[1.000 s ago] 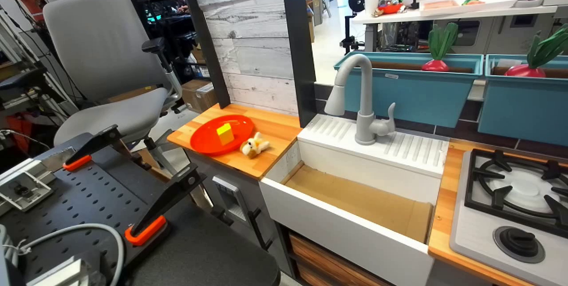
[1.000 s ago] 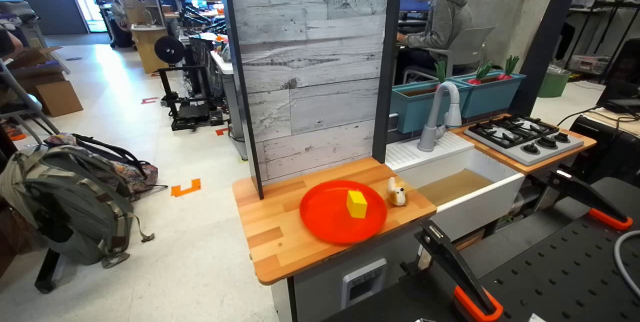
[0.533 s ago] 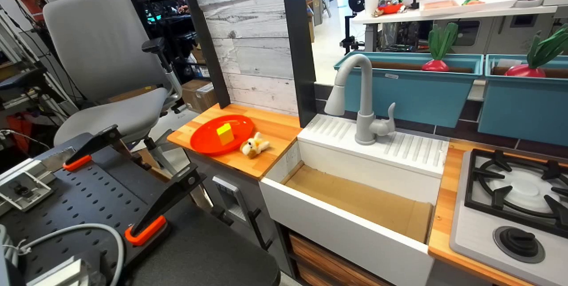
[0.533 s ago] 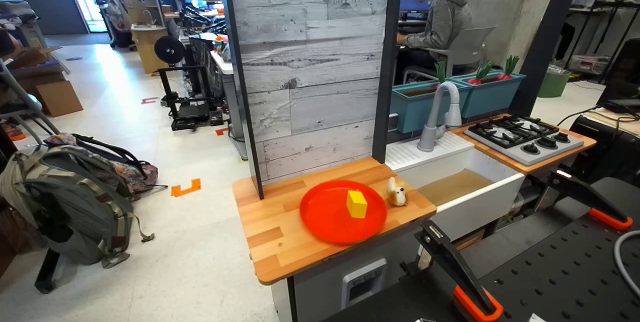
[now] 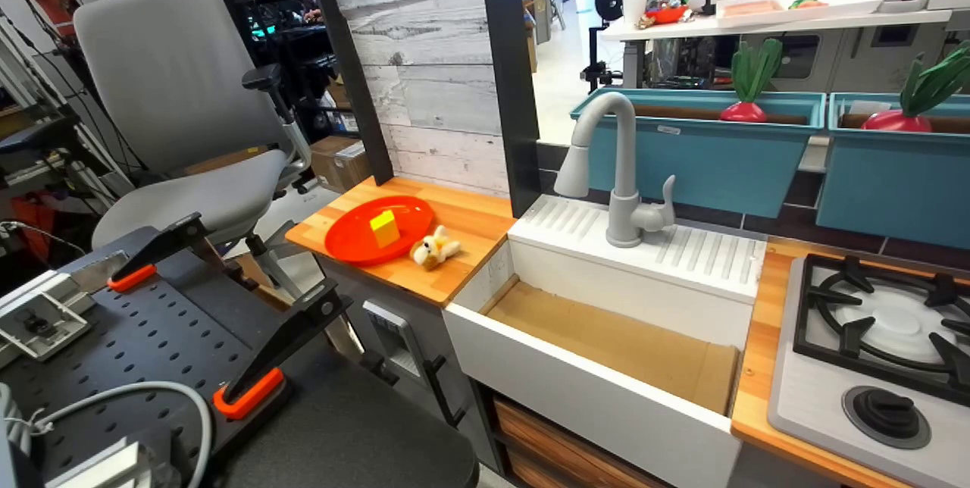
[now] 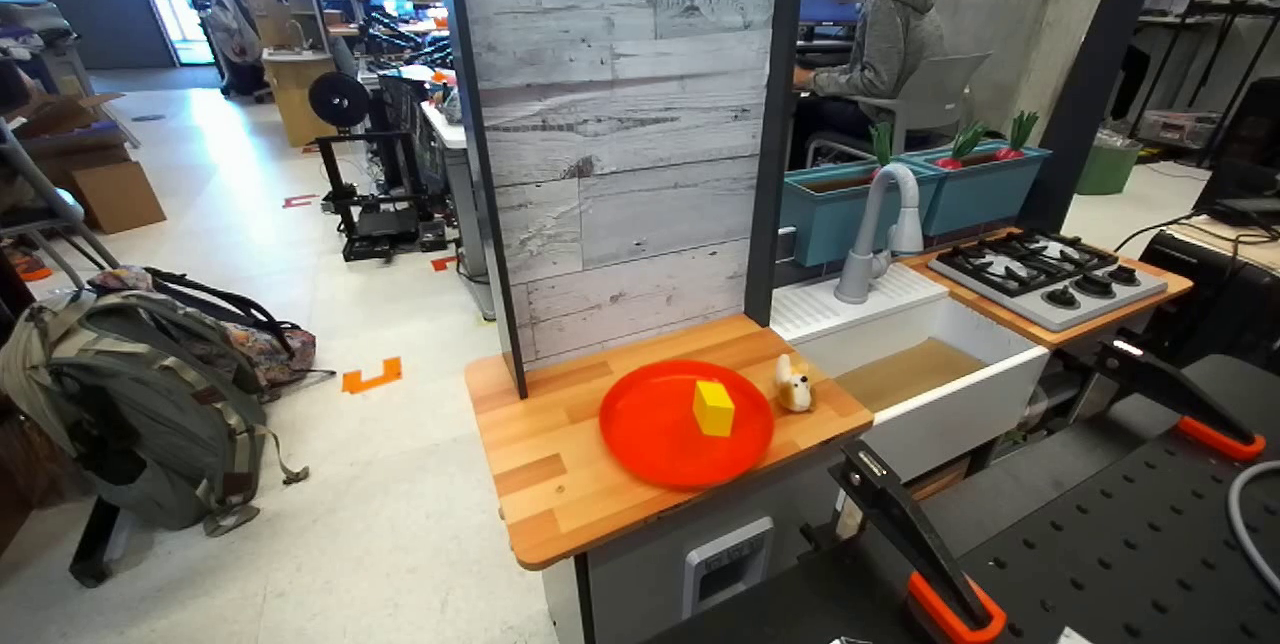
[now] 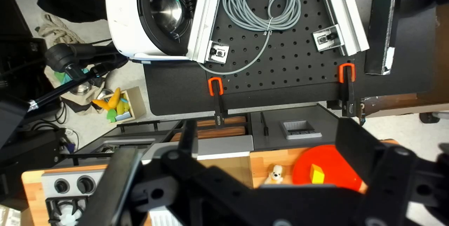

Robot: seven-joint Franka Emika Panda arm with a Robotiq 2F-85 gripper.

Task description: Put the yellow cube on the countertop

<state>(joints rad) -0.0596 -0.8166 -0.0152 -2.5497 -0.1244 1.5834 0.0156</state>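
Unmoved since the earlier frame, the small yellow cube (image 6: 713, 410) sits on a round orange-red plate (image 6: 645, 432) upon the light-brown wooden countertop (image 6: 565, 504), a white-and-tan toy dog (image 6: 796, 388) just right of the plate in both exterior views. The black gripper (image 7: 272, 138) spreads its jaws wide.

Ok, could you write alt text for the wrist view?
A yellow cube sits on a red plate on the wooden countertop, a toy dog beside the plate. The open, empty gripper spans the foreground; coiled cable lies on a black perforated board at the top.
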